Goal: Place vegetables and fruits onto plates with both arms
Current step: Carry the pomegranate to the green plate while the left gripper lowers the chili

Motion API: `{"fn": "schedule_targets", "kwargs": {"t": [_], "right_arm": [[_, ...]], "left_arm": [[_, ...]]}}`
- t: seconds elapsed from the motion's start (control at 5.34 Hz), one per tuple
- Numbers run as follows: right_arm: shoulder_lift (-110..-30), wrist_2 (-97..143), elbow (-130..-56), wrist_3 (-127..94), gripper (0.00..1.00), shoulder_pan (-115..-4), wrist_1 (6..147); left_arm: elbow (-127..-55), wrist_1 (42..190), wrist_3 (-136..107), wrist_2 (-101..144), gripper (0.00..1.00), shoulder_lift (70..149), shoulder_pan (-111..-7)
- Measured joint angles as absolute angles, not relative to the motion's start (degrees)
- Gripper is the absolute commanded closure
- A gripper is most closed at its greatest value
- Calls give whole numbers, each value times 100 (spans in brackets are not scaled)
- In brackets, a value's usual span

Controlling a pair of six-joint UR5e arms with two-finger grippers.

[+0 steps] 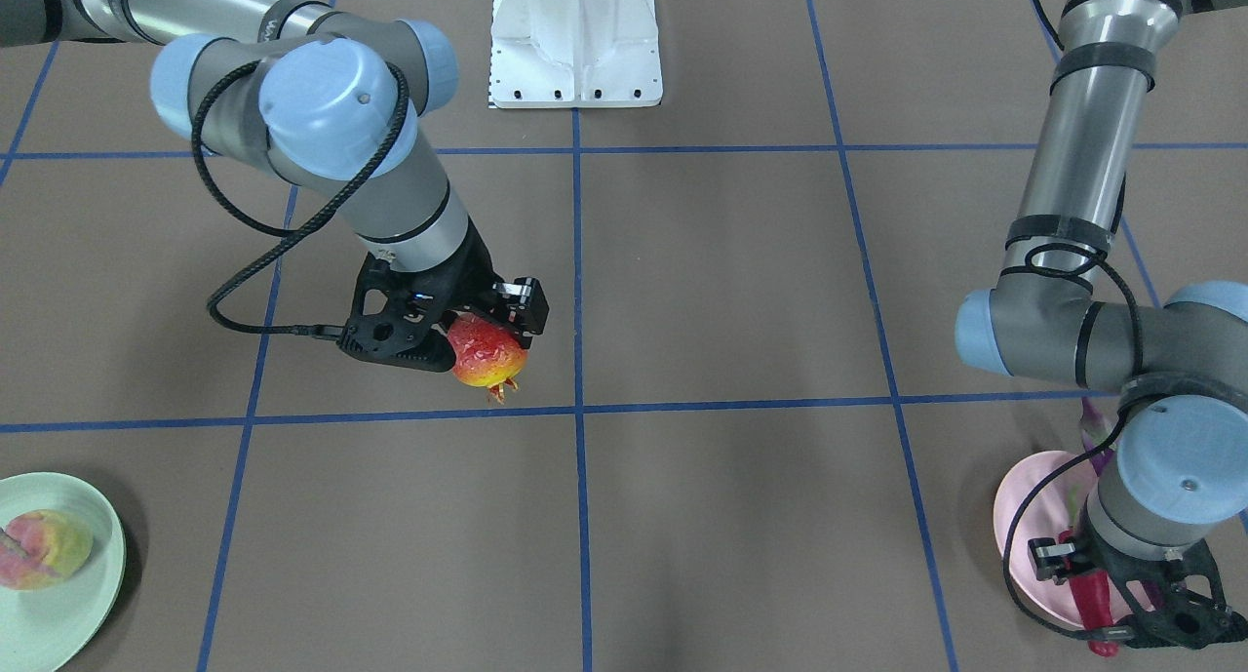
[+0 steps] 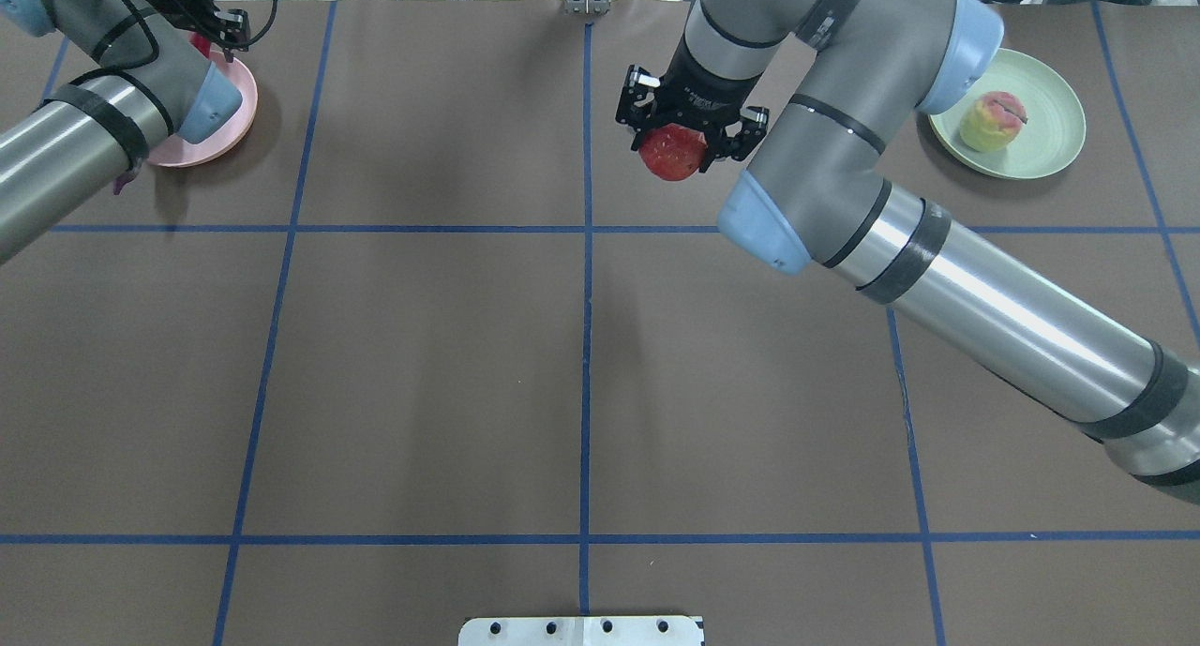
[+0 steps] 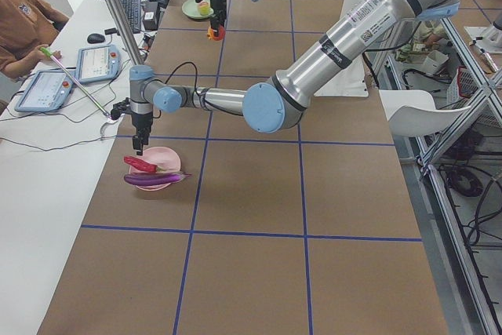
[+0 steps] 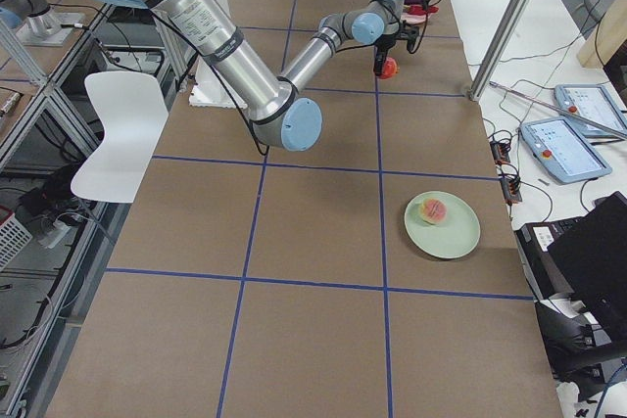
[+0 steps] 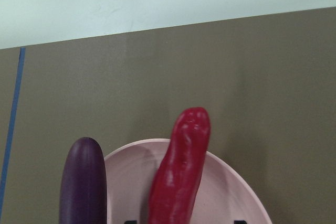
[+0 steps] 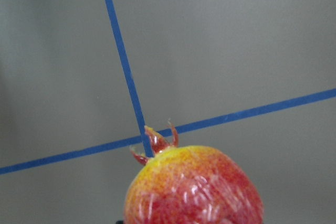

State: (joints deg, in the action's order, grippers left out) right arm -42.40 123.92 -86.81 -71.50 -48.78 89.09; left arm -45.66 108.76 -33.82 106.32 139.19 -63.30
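Observation:
My right gripper (image 1: 476, 340) is shut on the red-orange pomegranate (image 1: 485, 352) and holds it above the table near the centre tape line; it also shows in the overhead view (image 2: 672, 152) and the right wrist view (image 6: 194, 187). The peach (image 1: 44, 550) lies on the mint green plate (image 1: 102, 555). My left gripper (image 1: 1102, 594) is open just above the pink plate (image 1: 1024, 516). The red chili pepper (image 5: 181, 171) and the purple eggplant (image 5: 82, 182) lie side by side across that plate (image 5: 226, 192), the chili between the spread fingers.
The white base block (image 1: 575, 43) stands at the robot's edge of the table. Blue tape lines cross the brown tabletop. An operator (image 3: 23, 17) and tablets (image 3: 47, 88) are on a side desk beyond the pink plate. A white chair (image 4: 118, 134) stands behind the robot.

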Motion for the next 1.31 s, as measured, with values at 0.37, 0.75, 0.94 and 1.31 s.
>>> {"fn": "schedule_targets", "kwargs": {"t": [0.37,0.75,0.94,1.31], "right_arm": [[-4515,12564,-8646,-6074,100,-5628,8921],[-5132,12558,-8509,-4357,100,-6427,8912],[-5274,12525,-8127,-3412,100,-6810,8875],[-5375,12519,-7150,-1858,100,-7411,8552]], "left_arm": [[-5448,9895,-3357,10842,0,14023,-6383],[-6173,9174,-3606,11106,0,14141,-6378],[-6547,8820,-3791,11228,0,14170,-6339],[-7285,8292,-4278,11541,0,14166,-6206]]}}
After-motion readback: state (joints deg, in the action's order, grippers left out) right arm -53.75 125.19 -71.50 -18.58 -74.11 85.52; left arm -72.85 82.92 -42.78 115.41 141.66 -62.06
